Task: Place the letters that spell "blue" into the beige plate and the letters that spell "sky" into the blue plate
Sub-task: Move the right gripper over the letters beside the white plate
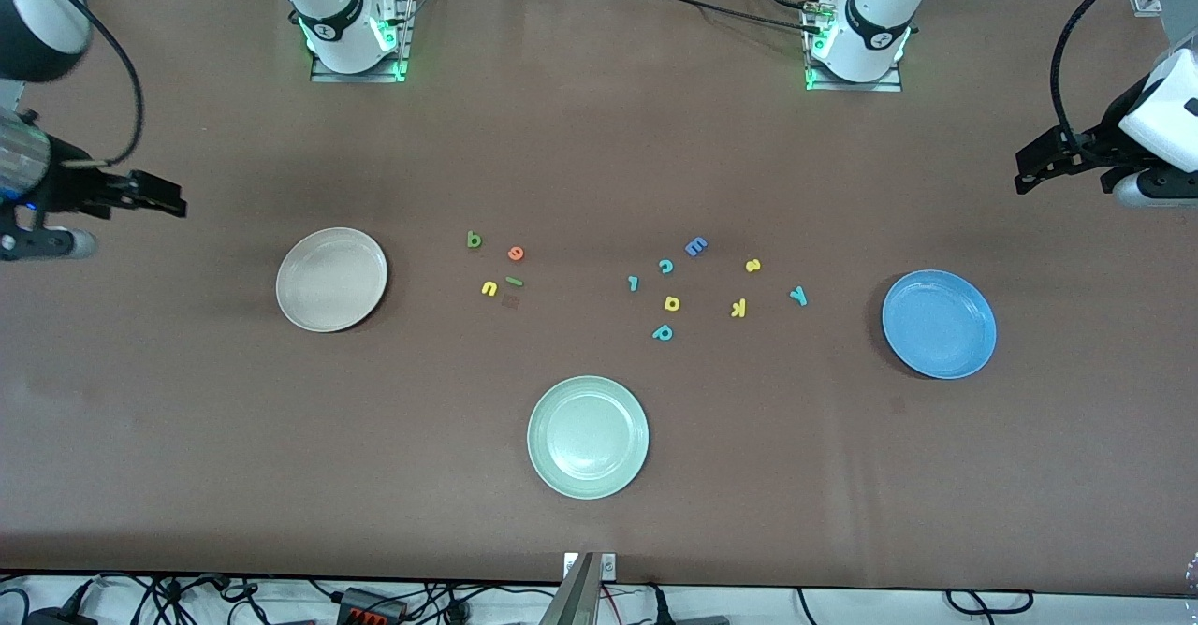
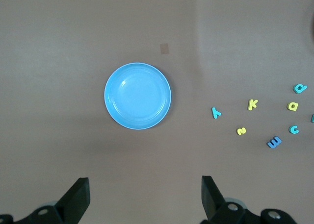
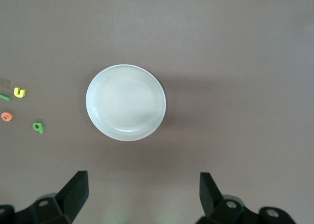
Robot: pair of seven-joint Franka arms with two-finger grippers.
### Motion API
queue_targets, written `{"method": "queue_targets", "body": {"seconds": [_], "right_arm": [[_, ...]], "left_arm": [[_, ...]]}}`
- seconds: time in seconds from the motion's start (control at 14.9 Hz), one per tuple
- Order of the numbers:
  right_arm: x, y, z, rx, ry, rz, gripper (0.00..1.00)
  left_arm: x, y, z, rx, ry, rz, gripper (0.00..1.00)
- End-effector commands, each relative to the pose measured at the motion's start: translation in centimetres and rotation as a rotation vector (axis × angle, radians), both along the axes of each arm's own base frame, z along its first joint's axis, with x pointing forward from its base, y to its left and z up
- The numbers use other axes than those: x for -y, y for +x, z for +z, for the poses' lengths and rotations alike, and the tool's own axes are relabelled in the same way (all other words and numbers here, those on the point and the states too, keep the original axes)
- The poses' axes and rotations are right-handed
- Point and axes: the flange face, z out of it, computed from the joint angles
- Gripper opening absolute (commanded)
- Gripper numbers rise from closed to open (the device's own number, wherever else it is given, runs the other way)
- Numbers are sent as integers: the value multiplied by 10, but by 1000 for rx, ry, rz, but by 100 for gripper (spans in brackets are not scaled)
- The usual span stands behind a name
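Observation:
The beige plate (image 1: 331, 279) (image 3: 126, 102) lies toward the right arm's end, the blue plate (image 1: 939, 324) (image 2: 138, 95) toward the left arm's end. Beside the beige plate lie dark green b (image 1: 474, 239) (image 3: 38, 127), orange e (image 1: 516, 253), yellow u (image 1: 489, 288) and green l (image 1: 514, 281). Closer to the blue plate lie yellow s (image 1: 752, 266), yellow k (image 1: 738, 308) (image 2: 252, 104) and teal y (image 1: 798, 296) (image 2: 216, 112). My right gripper (image 1: 178, 202) (image 3: 143, 177) hangs open and empty above the table beside the beige plate. My left gripper (image 1: 1022, 171) (image 2: 144, 182) is open, empty, beside the blue plate.
A pale green plate (image 1: 588, 436) sits nearest the front camera, mid-table. Other letters lie in the middle: blue E (image 1: 695, 247), teal c (image 1: 665, 267), a teal hooked letter (image 1: 634, 283), yellow a (image 1: 671, 303), teal p (image 1: 663, 332). A small brown square (image 1: 510, 301) lies by the u.

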Motion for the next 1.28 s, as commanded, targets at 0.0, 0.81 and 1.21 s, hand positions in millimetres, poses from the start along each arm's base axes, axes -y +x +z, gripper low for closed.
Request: {"method": "queue_targets", "body": {"seconds": [0.0,0.81,1.21], "right_arm": [[-37,-1,-44,-7,10,59,100],[-216,-9,-155,-47,-9,131,100],[-257,-12,-198,-34,28,152,100]], "left_arm": [[4,4,7,5,-24,-24,100],[14,2,10,5,-42,-38,100],[14,3,7,-4,-45,-33,100]]}}
